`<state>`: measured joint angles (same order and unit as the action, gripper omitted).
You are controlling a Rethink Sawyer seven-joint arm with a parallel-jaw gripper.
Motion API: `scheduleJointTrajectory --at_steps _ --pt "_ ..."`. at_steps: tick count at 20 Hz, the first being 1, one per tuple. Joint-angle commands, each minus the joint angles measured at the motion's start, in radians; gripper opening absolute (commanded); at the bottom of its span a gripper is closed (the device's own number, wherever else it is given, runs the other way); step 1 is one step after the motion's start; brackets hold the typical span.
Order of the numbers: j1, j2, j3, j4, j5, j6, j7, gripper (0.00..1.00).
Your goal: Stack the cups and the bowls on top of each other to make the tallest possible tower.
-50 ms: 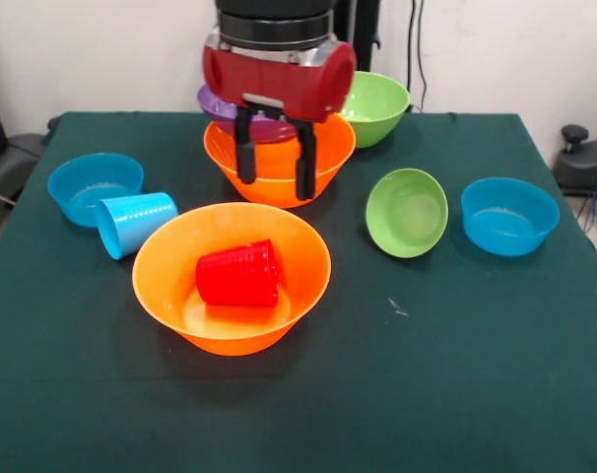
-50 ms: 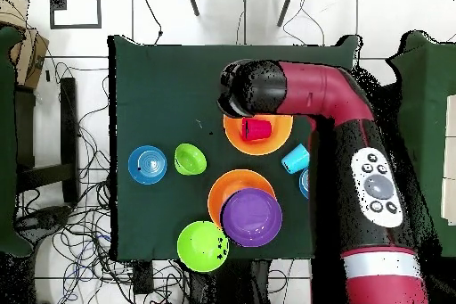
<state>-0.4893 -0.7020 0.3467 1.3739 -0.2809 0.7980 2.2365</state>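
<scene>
No tower yet. Gripper (image 1: pixel 276 163) open, empty. Red cup (image 1: pixel 238 274) lying in orange bowl (image 1: pixel 170 276); purple bowl (image 2: pixel 252 217) atop 2nd orange bowl (image 1: pixel 279 169). Rest unstacked.

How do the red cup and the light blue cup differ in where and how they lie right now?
The red cup lies inside the near orange bowl; the light blue cup lies on the table beside that bowl. The red cup's mouth faces right, the blue cup's faces left. Both lie on their sides, unstacked.

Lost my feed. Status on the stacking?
Pincer open, empty, hanging before the far orange bowl. Red cup on its side in the near orange bowl. No tower yet.
</scene>
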Motion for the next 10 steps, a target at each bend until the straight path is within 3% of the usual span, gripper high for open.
scheduleJointTrajectory --at_steps 1,5,10 --pt "-0.014 0.06 0.103 0.05 -0.084 0.042 -0.306 1.0" --pt "0.069 0.101 0.036 -0.034 -0.197 -0.005 -0.259 1.0" --pt "0.117 0.13 0.017 -0.123 -0.255 0.029 -0.237 1.0"
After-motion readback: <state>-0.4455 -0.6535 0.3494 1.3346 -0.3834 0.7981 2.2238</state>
